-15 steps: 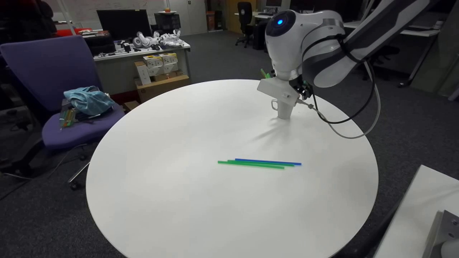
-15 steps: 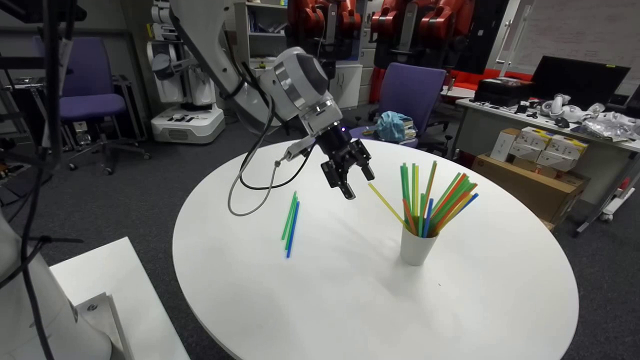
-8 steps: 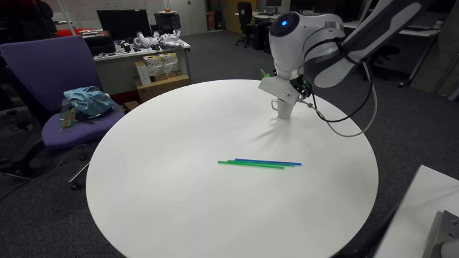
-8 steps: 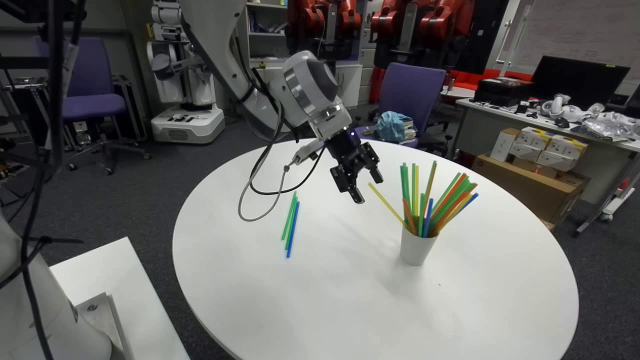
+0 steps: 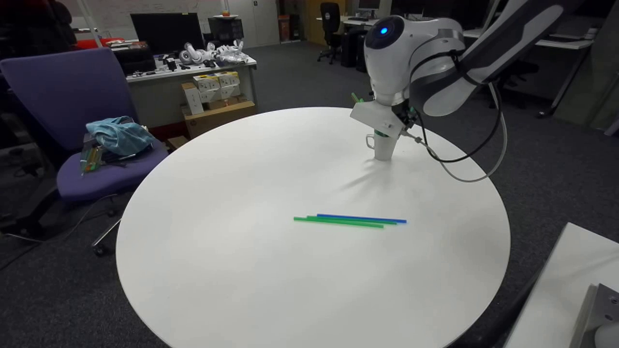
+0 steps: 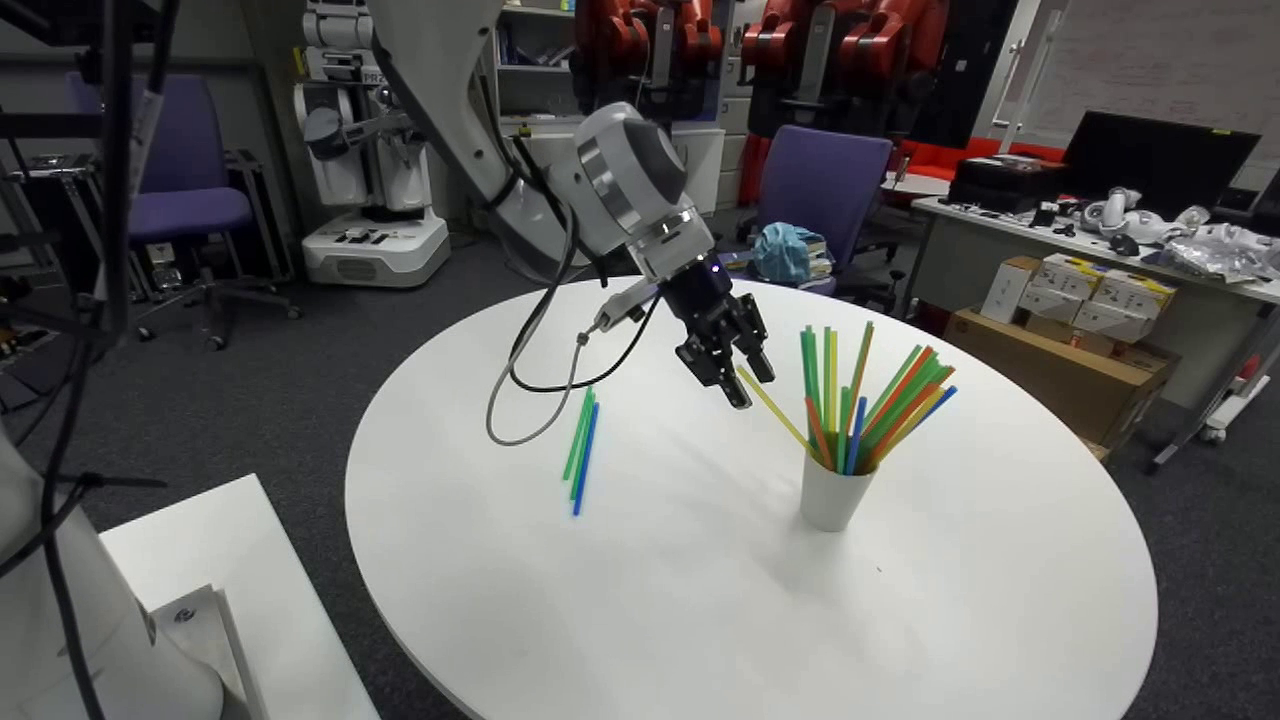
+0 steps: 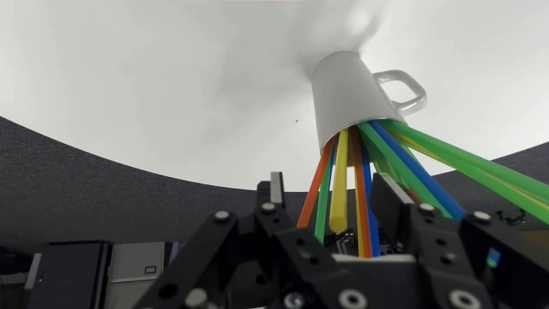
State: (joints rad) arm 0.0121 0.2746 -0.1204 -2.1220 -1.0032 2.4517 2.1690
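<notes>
A white mug with a handle (image 7: 349, 92) stands upright on the round table and shows in both exterior views (image 5: 384, 150) (image 6: 835, 498). It holds many green, orange, yellow and blue straws (image 6: 900, 400). A yellow straw (image 6: 778, 410) leans out towards my gripper (image 6: 753, 389), which is tilted downward beside the mug. In the wrist view my gripper (image 7: 329, 176) is open, with the yellow straw's end (image 7: 339, 206) between the fingers. Neither finger appears to pinch it. Orange and blue straws also show behind that gap. In an exterior view the wrist hides the fingers.
Two green straws (image 5: 338, 222) and a blue straw (image 5: 361, 218) lie side by side on the round white table (image 5: 217, 251). Arm cables (image 6: 535, 430) hang in a loop above it. A purple chair (image 5: 77, 96) stands beside the table. A smaller white table (image 6: 215, 560) carries the arm's base.
My gripper has moved towards the mug and the leaning yellow straw. Its fingers look closer together than before. The mug and the loose straws have not moved.
</notes>
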